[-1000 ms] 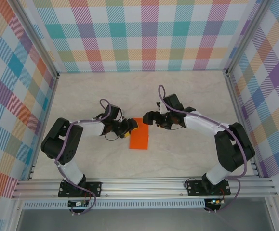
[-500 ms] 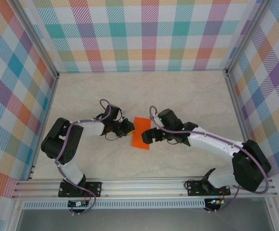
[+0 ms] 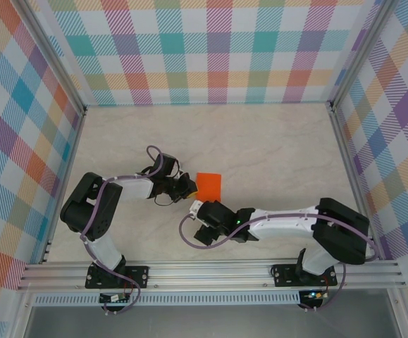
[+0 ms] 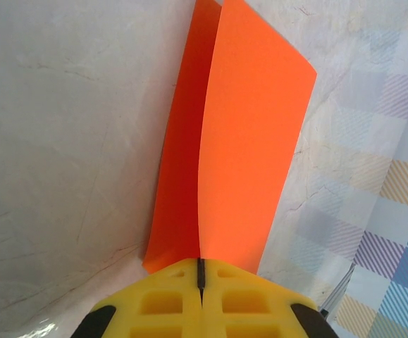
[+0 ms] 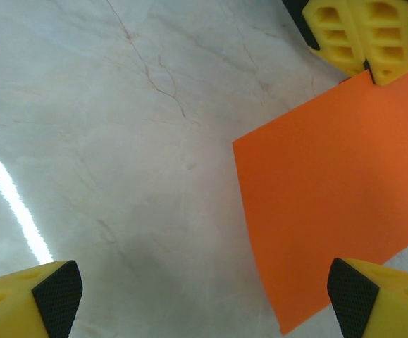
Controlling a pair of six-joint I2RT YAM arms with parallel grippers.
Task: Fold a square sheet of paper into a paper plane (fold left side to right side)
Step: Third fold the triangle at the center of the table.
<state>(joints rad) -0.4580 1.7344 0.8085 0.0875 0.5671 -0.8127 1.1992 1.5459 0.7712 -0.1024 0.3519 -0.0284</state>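
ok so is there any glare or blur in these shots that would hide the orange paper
Right wrist view: a bright glare streak on the table at the left, clear of the orange paper, which looks sharp. Left wrist view: paper edges crisp, the yellow fingers at the bottom slightly soft. Top external view: even light, no harsh shadows.

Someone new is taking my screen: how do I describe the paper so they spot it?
Start at the pale marble table and look near its middle, just ahead of the two arms. The square sheet of paper lies there, folded into two layers, its left edge pinched by the shut left gripper. It is thin and bright orange, whereas the gripper is yellow and black.
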